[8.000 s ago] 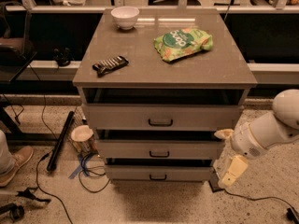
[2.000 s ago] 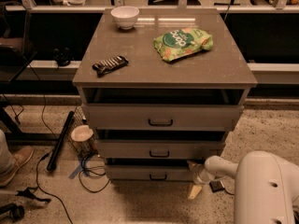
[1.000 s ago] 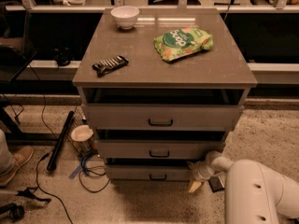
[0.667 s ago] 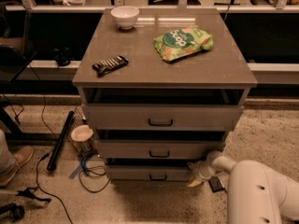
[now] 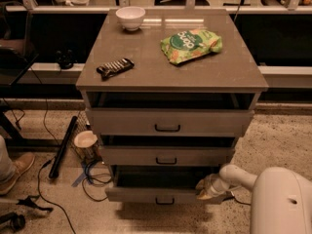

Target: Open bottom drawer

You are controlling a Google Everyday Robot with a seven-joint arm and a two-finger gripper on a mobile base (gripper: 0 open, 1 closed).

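Standing partly open, the bottom drawer (image 5: 141,194) is flanked at its right end by the gripper (image 5: 206,191), which is nearly closed.

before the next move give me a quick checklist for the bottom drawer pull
1. Bottom drawer out past the middle drawer: ok, a dark gap shows above its front.
2. Drawer fully open: cannot tell.
3. Gripper on the handle: not ok, it sits at the drawer front's right end.
4. Floor ahead of the drawer free of cables: ok, they lie to its left and right.
5. Bowl and chip bag resting on top: ok.
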